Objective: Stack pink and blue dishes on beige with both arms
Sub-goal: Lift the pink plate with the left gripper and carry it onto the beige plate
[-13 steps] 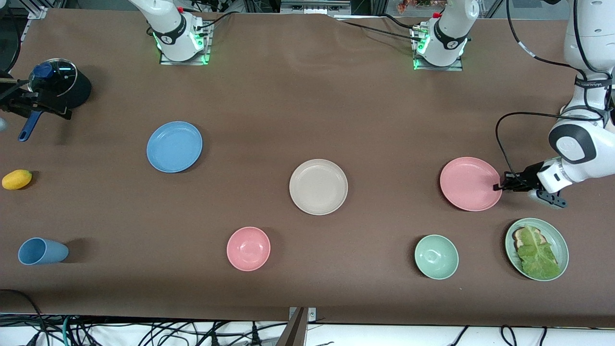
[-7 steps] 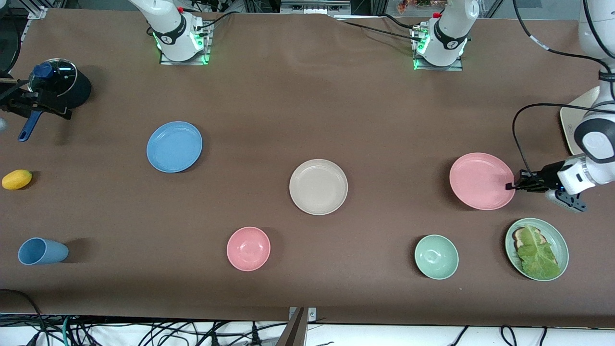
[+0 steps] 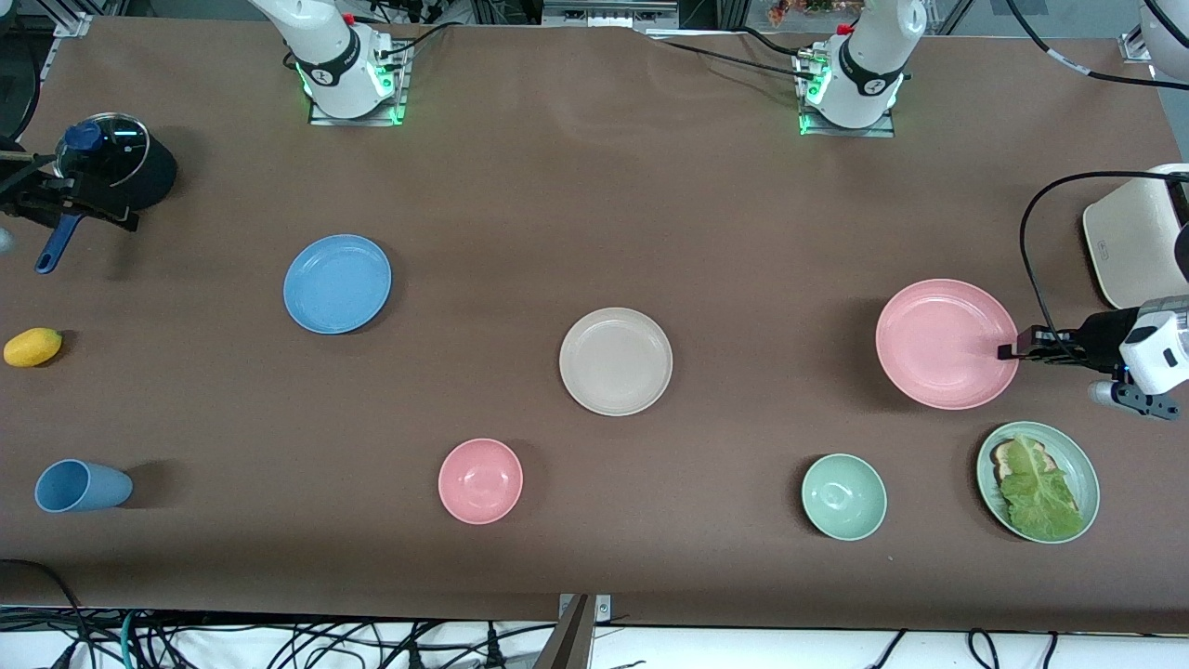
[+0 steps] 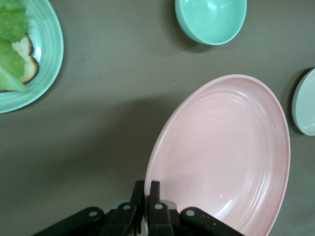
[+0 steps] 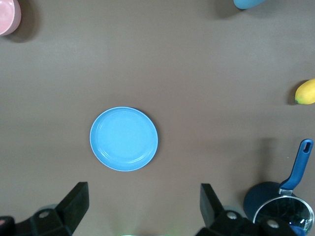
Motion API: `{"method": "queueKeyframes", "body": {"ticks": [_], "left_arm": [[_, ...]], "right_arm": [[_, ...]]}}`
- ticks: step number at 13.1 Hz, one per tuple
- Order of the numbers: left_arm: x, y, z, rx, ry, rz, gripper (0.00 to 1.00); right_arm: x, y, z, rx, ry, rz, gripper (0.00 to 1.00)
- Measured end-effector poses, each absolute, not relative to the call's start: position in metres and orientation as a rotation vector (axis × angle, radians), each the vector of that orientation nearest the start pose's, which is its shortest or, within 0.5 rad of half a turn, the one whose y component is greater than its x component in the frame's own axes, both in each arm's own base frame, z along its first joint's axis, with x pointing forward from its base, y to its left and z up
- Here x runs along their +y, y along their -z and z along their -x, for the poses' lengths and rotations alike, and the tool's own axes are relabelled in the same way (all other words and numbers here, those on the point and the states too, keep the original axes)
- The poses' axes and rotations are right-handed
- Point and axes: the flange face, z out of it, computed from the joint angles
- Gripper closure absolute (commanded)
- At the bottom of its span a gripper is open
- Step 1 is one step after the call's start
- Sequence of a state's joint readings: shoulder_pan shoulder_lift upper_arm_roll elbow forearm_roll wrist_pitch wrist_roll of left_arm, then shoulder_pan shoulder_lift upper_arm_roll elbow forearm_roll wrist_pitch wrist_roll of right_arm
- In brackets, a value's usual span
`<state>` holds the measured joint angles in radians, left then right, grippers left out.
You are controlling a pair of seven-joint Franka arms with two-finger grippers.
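With the left gripper [image 3: 1008,353] clamped on the pink plate [image 3: 946,343] rim at 3 o'clock, carry it level over the beige plate [image 3: 615,360]; right gripper [image 5: 142,209], fingers spread, empty, hovers above the blue plate [image 3: 336,283].

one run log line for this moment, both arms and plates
left gripper: shut on pink plate rim, lifted | right gripper: open, over blue plate | beige plate: bare
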<state>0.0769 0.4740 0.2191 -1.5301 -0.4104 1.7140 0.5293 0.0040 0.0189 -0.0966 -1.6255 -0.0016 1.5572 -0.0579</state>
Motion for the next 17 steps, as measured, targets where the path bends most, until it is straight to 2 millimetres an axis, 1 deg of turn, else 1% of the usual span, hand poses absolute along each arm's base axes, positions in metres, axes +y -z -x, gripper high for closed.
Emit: {"method": "queueKeyframes", "body": {"ticks": [2, 4, 7, 10, 12, 13, 15, 17], "left_arm": [[0.107, -0.381, -0.65, 0.19, -0.253, 3.496, 1.0], [0.072, -0.382, -0.656, 0.142, -0.288, 3.499, 1.0], [0.01, -0.38, -0.661, 0.048, -0.373, 3.509, 1.0], [-0.055, -0.379, -0.661, 0.012, -0.411, 3.487, 1.0], [-0.089, -0.372, -0.663, 0.014, -0.397, 3.474, 1.0], [-0.105, -0.365, -0.663, 0.01, -0.396, 3.467, 1.0], [-0.142, -0.346, -0.664, -0.013, -0.379, 3.45, 1.0], [-0.184, -0.326, -0.662, -0.044, -0.356, 3.432, 1.0]], "right_arm": [[-0.051, -0.587, -0.553, 0.054, -0.137, 3.135, 0.0], [-0.051, -0.587, -0.553, 0.054, -0.137, 3.135, 0.0], [-0.051, -0.587, -0.553, 0.055, -0.137, 3.135, 0.0], [-0.051, -0.587, -0.553, 0.055, -0.137, 3.135, 0.0], [-0.051, -0.587, -0.553, 0.055, -0.137, 3.135, 0.0], [-0.051, -0.587, -0.553, 0.055, -0.138, 3.135, 0.0], [-0.051, -0.587, -0.553, 0.055, -0.138, 3.135, 0.0], [-0.051, -0.587, -0.553, 0.055, -0.138, 3.135, 0.0]]}}
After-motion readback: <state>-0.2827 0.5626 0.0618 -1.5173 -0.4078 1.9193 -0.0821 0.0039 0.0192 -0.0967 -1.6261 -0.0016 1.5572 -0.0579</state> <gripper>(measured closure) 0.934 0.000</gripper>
